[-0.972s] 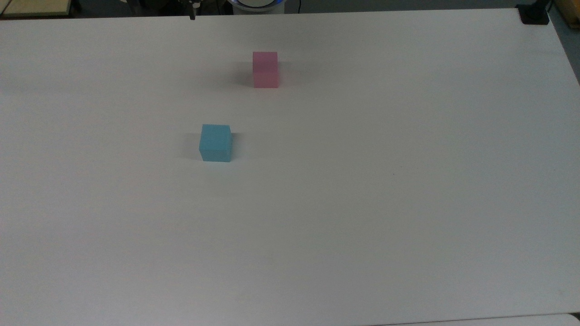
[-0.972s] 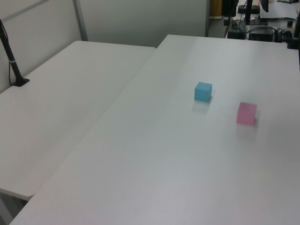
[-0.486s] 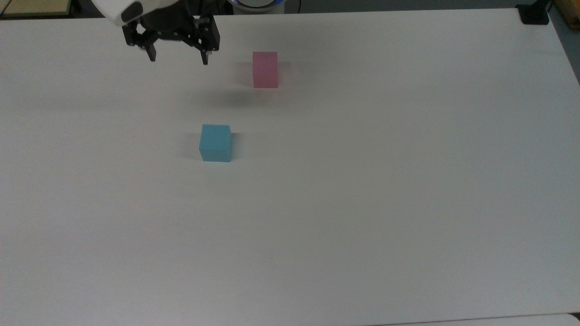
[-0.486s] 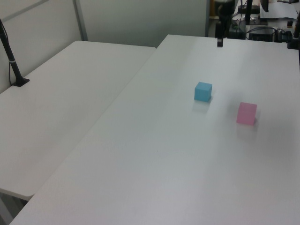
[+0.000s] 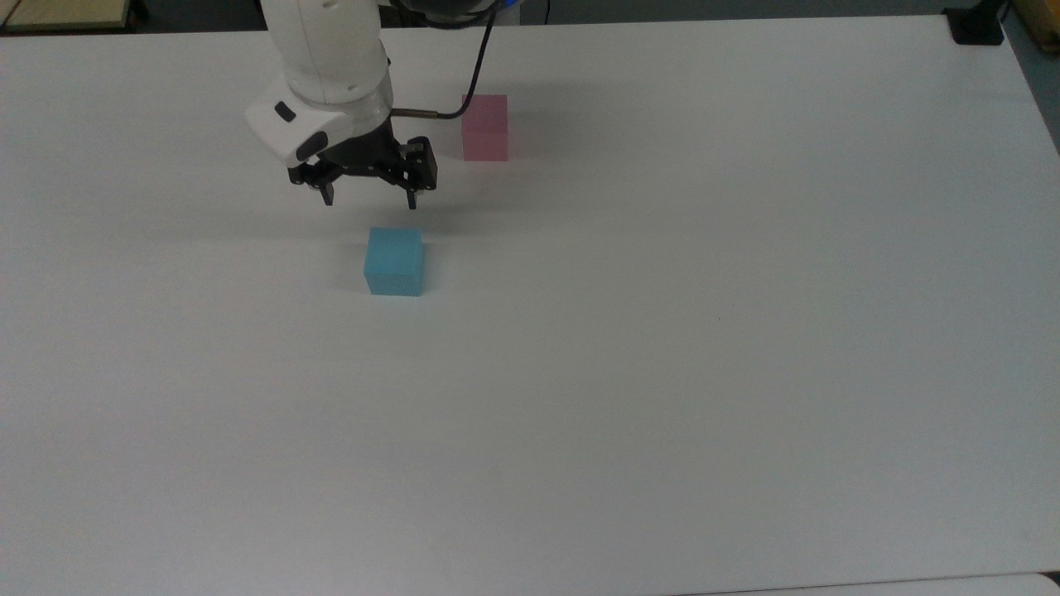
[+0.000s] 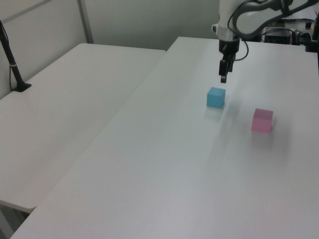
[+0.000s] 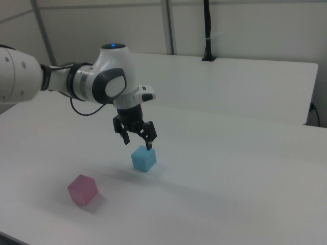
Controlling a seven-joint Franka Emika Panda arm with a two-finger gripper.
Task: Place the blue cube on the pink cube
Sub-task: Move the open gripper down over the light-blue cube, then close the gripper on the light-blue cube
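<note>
In the top view, read from its left, the gripper (image 5: 369,201) was seen hung from the white arm (image 5: 331,58) above the white table (image 5: 662,372). Its two dark fingers (image 5: 326,195) were spread wide apart and pointed down, and nothing was held between them. The blue cube (image 5: 394,261) was seen on the table just below the gripper in the top view, a strip of bare table showing between the fingertips and the cube's upper face. The cube was set a little toward the top view's right of the midpoint between the fingers. Further to the top view's right and higher in the picture, the pink cube (image 5: 485,127) was found on the table, apart from the blue cube and beside the gripper's body. A black cable (image 5: 470,83) was seen running from the arm past the pink cube.

In the left view, the blue cube (image 6: 216,97) was seen first, the gripper (image 6: 223,74) raised above it and not touching it, and the pink cube (image 6: 262,120) lay toward the left view's right, well apart.

In the right view, the pink cube (image 7: 82,189) was placed at the left, nearer the camera. The gripper (image 7: 137,141) was held over the blue cube (image 7: 143,158), with its fingertips well above the cube's top.
</note>
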